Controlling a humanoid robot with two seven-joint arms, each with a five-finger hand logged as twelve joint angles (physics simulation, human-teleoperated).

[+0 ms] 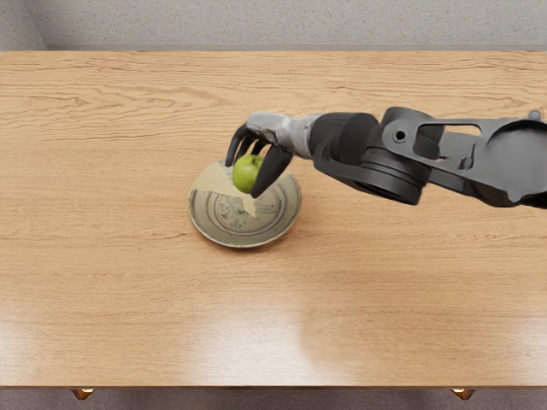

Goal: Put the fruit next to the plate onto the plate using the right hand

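A green apple (246, 172) is held over the back part of a round patterned plate (224, 229) in the middle of the wooden table. My right hand (253, 159) comes in from the right edge and its dark fingers (275, 167) curl around the apple from above. I cannot tell whether the apple touches the plate or hangs just above it. The left arm does not show.
The wooden table (128, 282) stretches wide on all sides of the plate. A grey wall runs along the table's far edge (273, 48). My right forearm (402, 158) crosses above the table to the right of the plate.
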